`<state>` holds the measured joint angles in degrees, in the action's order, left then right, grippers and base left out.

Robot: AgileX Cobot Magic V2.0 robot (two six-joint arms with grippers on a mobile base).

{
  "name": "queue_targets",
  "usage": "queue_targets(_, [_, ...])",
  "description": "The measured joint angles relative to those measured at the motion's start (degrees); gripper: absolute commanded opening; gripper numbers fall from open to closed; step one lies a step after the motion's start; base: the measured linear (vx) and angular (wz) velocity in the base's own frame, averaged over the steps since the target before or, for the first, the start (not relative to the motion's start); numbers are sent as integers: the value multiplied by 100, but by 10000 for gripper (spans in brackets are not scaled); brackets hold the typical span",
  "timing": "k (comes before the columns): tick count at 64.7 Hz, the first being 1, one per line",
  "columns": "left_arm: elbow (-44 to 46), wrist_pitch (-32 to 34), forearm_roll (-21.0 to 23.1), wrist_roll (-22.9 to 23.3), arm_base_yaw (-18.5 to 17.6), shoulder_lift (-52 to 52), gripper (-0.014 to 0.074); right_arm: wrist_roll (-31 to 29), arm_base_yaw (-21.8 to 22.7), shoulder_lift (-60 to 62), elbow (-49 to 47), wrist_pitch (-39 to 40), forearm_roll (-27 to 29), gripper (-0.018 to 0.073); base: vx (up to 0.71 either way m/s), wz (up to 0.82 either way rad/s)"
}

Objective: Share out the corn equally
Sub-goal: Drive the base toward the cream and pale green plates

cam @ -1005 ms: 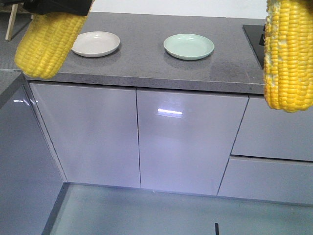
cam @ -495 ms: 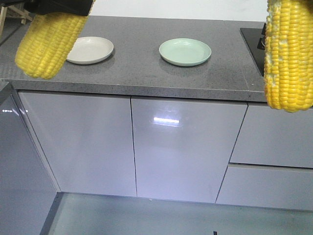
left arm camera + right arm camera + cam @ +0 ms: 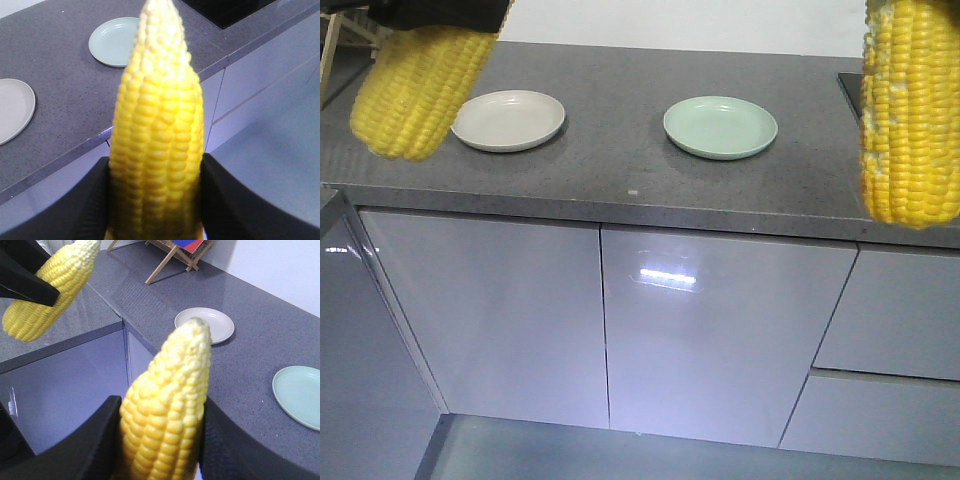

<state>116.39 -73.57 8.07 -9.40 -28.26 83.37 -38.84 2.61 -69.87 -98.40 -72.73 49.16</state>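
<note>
Two corn cobs hang in the air in front of the grey counter (image 3: 620,170). My left gripper (image 3: 156,200) is shut on one corn cob (image 3: 157,130), which the front view shows at the upper left (image 3: 415,90), tip down. My right gripper (image 3: 160,440) is shut on the other cob (image 3: 167,405), at the right edge of the front view (image 3: 910,110). A white plate (image 3: 508,120) and a pale green plate (image 3: 720,127) sit on the counter beyond both cobs. The left cob (image 3: 50,290) also shows in the right wrist view.
White cabinet doors (image 3: 720,330) and drawers (image 3: 890,400) run below the counter's front edge. A black cooktop (image 3: 225,7) is set into the counter to the right of the green plate. A wooden frame (image 3: 175,255) stands on the counter's far left end.
The counter and both plates have shifted right and lower in the front view, so the view moved. Both cobs keep their places in the grippers.
</note>
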Motion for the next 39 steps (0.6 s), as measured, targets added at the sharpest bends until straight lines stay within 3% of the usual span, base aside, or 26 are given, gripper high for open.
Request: queue_targets(39, [0,0,0,0,0,0,-8,0,0,0,0,-2,0,-4,17,-3])
